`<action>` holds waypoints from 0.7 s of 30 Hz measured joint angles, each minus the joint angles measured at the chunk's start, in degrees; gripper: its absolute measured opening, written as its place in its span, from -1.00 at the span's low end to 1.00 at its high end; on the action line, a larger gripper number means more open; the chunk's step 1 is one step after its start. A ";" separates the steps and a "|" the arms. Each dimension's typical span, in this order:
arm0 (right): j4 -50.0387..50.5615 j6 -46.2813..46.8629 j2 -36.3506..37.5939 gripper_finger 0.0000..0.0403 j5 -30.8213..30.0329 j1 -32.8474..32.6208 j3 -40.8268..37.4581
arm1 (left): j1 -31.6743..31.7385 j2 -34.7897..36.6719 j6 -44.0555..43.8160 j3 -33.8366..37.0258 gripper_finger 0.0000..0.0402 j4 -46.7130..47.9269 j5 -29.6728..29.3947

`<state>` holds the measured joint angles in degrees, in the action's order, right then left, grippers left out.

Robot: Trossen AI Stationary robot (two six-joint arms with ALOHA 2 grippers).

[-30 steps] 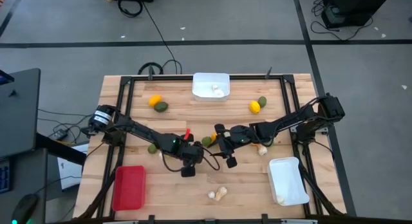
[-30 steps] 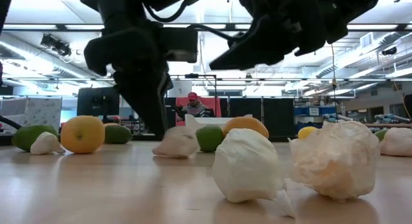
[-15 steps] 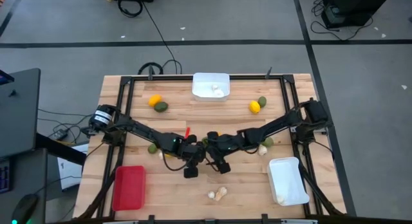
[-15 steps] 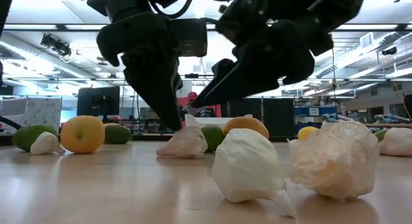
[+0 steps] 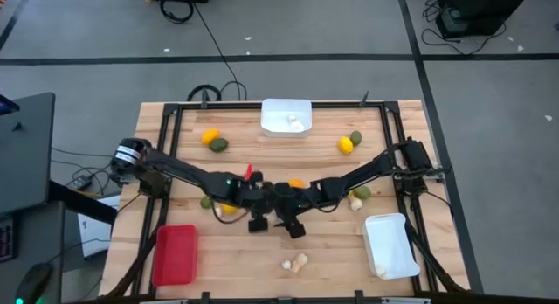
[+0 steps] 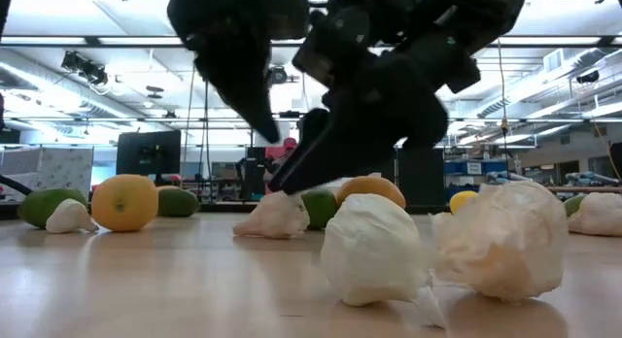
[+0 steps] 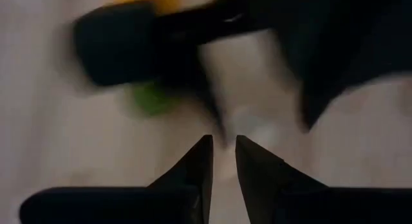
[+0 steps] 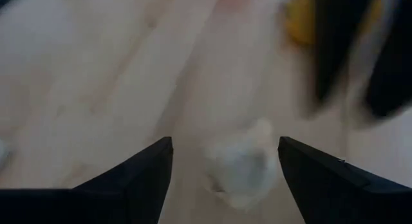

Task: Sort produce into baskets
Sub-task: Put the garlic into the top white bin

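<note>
Two grippers meet at the middle of the wooden table (image 5: 175, 138), crowding the same small patch of produce. The left gripper (image 7: 221, 161) has its fingers almost closed with only a narrow slit between them and nothing held; the right gripper (image 8: 225, 161) is spread wide, with a pale mushroom piece (image 8: 241, 161) lying on the wood in front of its fingers, not gripped. From table height, the dark bulk of both arms hangs over a white piece (image 6: 274, 217), a green fruit (image 6: 317, 208) and an orange fruit (image 6: 369, 189), leaving them mostly in view. Two larger, crinkled white pieces (image 6: 374, 251) sit nearer the low camera and block part of the view. Around the table stand three trays: a red tray (image 5: 175, 254) at the near left, a white tray (image 5: 389, 245) at the near right, and a second white tray (image 5: 286, 115) at the far edge with pale pieces in it. More yellow and green fruits (image 5: 215, 141) lie scattered near the far side.
</note>
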<state>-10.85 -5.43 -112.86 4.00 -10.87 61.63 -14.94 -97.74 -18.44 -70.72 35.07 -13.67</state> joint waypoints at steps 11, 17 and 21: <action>1.84 0.28 -2.32 0.31 -0.10 0.34 1.27 | 0.36 5.68 0.22 0.14 -0.63 1.12 -8.89; 1.98 0.75 -2.27 -0.17 0.60 0.52 1.29 | 0.96 7.37 2.17 0.25 -0.63 5.80 -11.61; 2.14 0.80 -2.20 -0.54 0.60 0.56 1.29 | 1.96 11.90 -1.02 0.44 -0.63 12.38 -17.13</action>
<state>-8.71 -4.64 -115.06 4.60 -10.31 62.92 -12.98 -85.84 -19.45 -70.29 47.45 -30.80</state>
